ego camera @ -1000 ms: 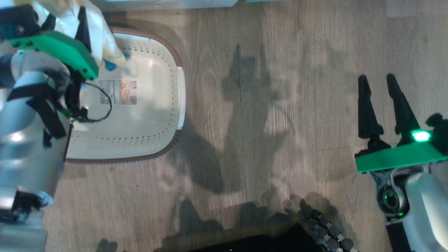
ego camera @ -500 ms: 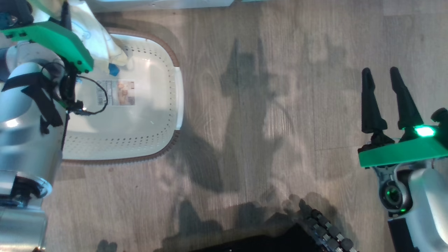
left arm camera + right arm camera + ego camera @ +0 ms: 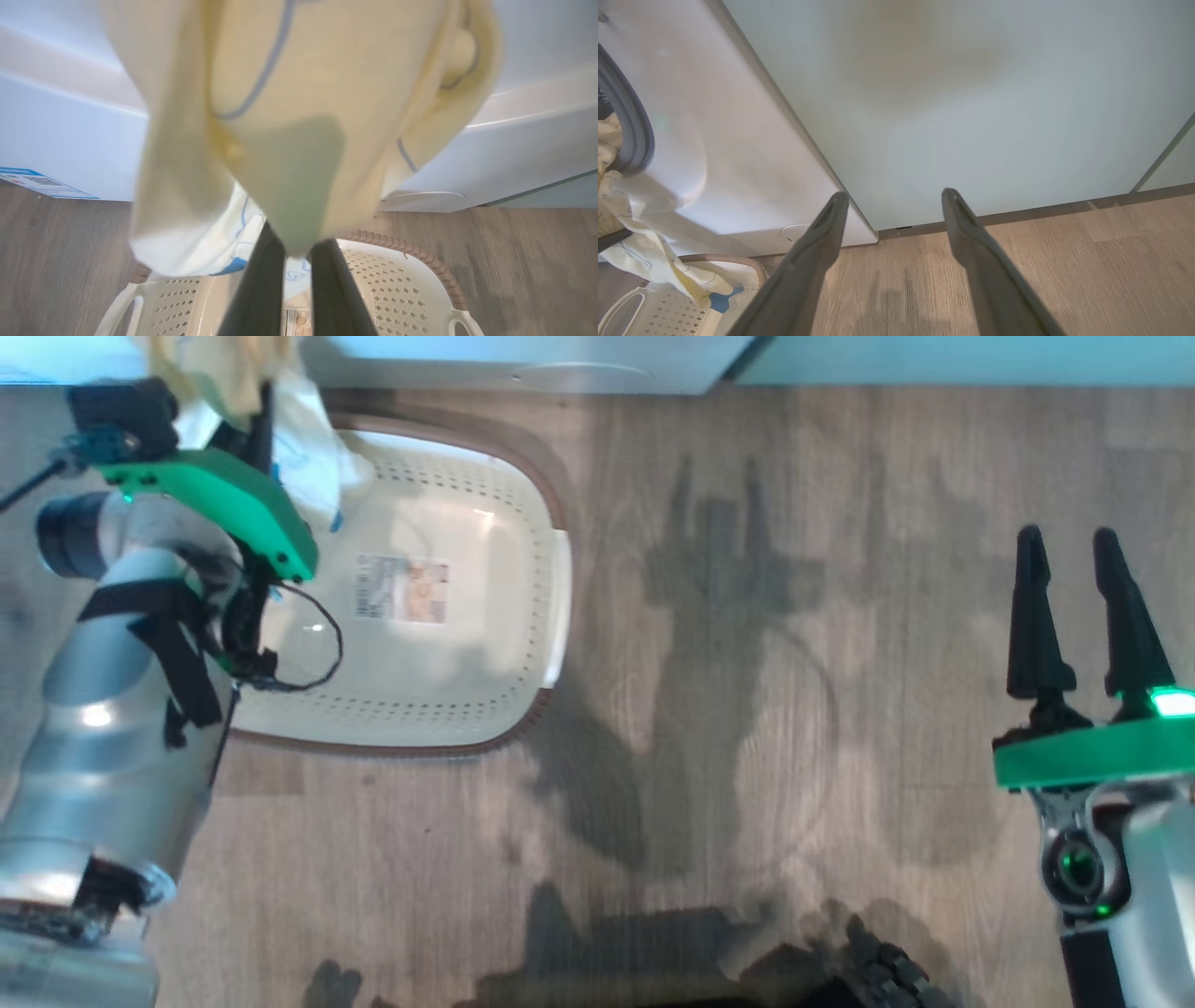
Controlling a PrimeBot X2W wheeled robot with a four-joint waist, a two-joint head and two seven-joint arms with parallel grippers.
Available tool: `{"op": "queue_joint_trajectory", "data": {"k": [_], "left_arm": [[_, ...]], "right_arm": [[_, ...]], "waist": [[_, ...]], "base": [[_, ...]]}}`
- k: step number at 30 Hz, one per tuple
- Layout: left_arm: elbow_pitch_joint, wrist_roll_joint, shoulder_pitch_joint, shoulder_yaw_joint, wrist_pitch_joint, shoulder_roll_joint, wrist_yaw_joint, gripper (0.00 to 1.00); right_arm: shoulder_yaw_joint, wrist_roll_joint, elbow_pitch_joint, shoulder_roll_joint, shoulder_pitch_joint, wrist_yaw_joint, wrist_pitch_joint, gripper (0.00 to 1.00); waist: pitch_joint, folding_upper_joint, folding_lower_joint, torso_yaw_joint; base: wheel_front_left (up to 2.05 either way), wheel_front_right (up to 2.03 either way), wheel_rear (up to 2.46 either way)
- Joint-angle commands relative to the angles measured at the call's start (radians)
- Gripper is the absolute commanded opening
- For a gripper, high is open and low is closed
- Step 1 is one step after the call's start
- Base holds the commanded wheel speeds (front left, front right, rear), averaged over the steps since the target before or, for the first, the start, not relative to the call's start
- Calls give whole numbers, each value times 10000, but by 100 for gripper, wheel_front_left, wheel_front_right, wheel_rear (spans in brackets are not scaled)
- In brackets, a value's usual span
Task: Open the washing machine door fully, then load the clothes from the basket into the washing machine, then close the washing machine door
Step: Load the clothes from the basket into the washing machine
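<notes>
- Clamping on the clothes (image 3: 299,116), our left pincer (image 3: 295,261) had its two dark fingers close together. The pale yellow fabric was draped over their tips and spilled toward 12 o'clock in the left wrist view.
- We found the bundle hanging above the basket (image 3: 551,607), its long axis running down from the pincer. In the right wrist view a tail with a blue patch hung over the basket's mouth, and we could not tell whether it touched.
- The washing machine (image 3: 560,359) lay at 12 o'clock from the left pincer in the head view, just past the far rim of the basket, which stood on the floor (image 3: 747,728).
- We saw the grey rubber ring (image 3: 630,126) of the drum mouth at 9 o'clock in the right wrist view, with yellow cloth beside it. We could not tell whether that cloth was inside the drum or part of the held bundle.
- Our right pincer (image 3: 1067,537) stood with its fingers apart and nothing between them, well away at 3 o'clock from the basket, facing a pale green cabinet (image 3: 971,93).
- We judged the left arm far the nearer to the opening. The coming move, as we read it, turned on carrying the bundle up and toward 12 o'clock, high enough for the trailing tail to clear the basket and the ring's lower lip.
</notes>
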Motion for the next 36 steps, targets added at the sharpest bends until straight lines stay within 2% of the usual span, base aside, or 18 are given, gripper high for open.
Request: {"op": "queue_joint_trajectory", "data": {"k": [1, 6, 10, 19, 25, 32, 36], "left_arm": [[-415, 90, 82, 179, 34, 425, 51, 0], [-2193, -5, 589, 161, 768, 716, 250, 0], [-3768, -109, 848, 319, 1420, 1052, 591, 0], [-6239, -363, 721, 771, 3537, 2194, 1175, 0], [-6548, -576, -214, 1030, 4927, 2907, 1285, 0], [-5872, -536, -1603, 1081, 6054, 3540, 1294, 0], [-5454, -485, -2177, 1104, 6298, 3711, 1315, 0]], "right_arm": [[123, -86, -296, -28, 378, -29, -66, 100], [3, -178, -313, -28, 518, -29, -66, 100], [-37, -120, -313, -28, 555, -29, -66, 100], [247, 260, -217, -28, 449, -29, -66, 100], [514, 646, -153, -28, 307, -29, -66, 100], [851, 1088, -99, -28, 233, -29, -66, 100], [956, 1225, -101, -28, 234, -29, -66, 100]], "waist": [[-159, 0, 1, 202], [-354, 0, 1, 560], [-461, 0, 1, 698], [-566, 0, 1, 231], [-481, 0, 1, -315], [-286, 0, 1, -994], [-176, 0, 1, -1256]], "base": [[0, 0, 0], [0, 0, 0], [0, 0, 0], [0, 0, 0], [0, 0, 0], [0, 0, 0], [0, 0, 0]]}}
